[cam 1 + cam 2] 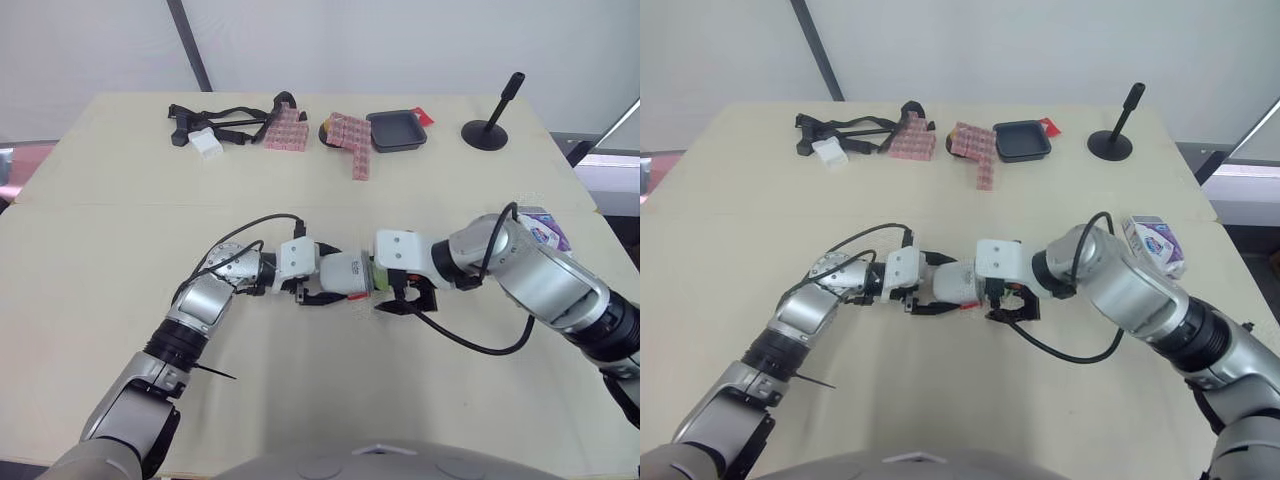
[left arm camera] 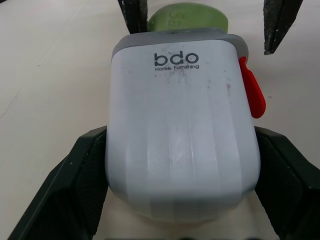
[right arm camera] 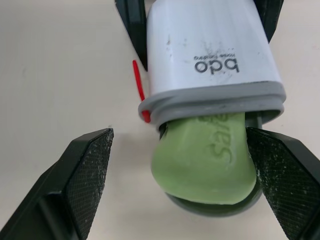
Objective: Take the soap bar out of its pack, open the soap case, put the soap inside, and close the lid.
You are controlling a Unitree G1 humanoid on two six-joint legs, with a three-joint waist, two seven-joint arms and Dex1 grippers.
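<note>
Left end effector [image 2: 181, 145] clamps the rigid soap case [image 3: 210, 50] by its sides while the right end effector [image 3: 178, 150], wide open and empty, straddles the likely slippery soap [image 3: 207, 160] jutting from it.

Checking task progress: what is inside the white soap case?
A green soap bar pokes out of the soap case, whose lid is not shut. The case covers the rest of the bar.

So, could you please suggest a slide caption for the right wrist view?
Green soap sticks partly out of the white soap case, flanked by the open right gripper.
</note>
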